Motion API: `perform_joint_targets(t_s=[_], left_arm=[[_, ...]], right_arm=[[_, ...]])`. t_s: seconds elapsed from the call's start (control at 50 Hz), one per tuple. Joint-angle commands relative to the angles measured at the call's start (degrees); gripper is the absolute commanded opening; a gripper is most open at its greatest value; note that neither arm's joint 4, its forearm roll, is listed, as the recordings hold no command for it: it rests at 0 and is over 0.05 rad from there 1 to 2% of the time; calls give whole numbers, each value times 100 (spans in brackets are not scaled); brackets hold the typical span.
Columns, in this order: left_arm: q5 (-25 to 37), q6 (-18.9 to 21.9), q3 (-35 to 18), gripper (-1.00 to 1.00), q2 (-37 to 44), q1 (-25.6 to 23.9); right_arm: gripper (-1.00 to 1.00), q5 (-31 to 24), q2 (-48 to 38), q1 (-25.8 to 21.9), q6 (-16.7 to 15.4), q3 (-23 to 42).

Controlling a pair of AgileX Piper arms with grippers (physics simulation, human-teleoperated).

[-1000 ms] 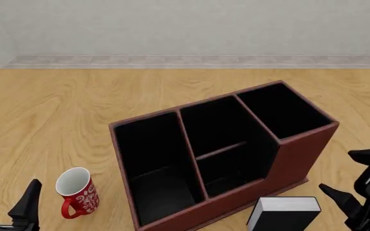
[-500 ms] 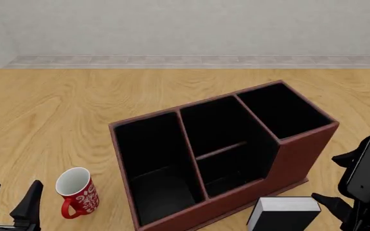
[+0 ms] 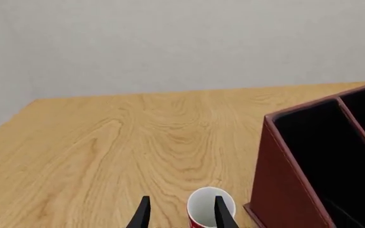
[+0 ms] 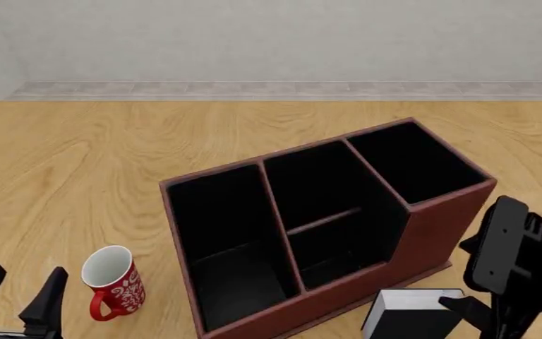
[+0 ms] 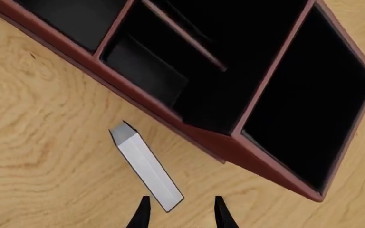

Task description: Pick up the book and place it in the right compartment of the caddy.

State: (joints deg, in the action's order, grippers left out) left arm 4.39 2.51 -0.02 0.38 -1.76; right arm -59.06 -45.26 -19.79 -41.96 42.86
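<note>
The wooden table [image 4: 82,162] carries the caddy [image 4: 431,233], with the book [image 5: 146,166] standing near the table's front edge. My right gripper [image 5: 179,211] is open and empty above the book; it stands narrow, so I think a bad closing could tip it.

Counter [image 4: 111,155]: light wood with a strong swirling grain, filling most of the front view and running back to the wall.
Wall [image 4: 271,39]: plain pale grey, with no marks or openings in view.
Skirting strip [image 4: 290,89]: a pale, mottled grey band along the foot of the wall, just behind the counter's far edge.
Light: even and soft; shadows on the wood are faint.
</note>
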Motion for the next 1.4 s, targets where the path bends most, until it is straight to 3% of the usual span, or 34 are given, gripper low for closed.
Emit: perform_joint_targets(t_s=[0.02, 0.32, 0.38, 0.7, 0.86, 1.14, 1.4], left_arm=[[74, 11, 1, 100, -16, -46], [103, 7, 1, 100, -19, -60], [80, 13, -3, 100, 17, -73], [120, 42, 1, 100, -18, -93], [145, 55, 1, 100, -25, -87], [137, 63, -3, 100, 3, -67], [151, 80, -3, 100, -7, -39]], right_arm=[[100, -383, -344, -326, 158, 307], [100, -564, -543, -477, 223, 507], [100, -523, -529, -389, 128, 448], [100, -116, -843, -709, 373, 146], [100, 39, -897, -670, 333, 30], [100, 341, -1131, -1078, 798, -232], [100, 447, -1188, -1162, 977, -395]])
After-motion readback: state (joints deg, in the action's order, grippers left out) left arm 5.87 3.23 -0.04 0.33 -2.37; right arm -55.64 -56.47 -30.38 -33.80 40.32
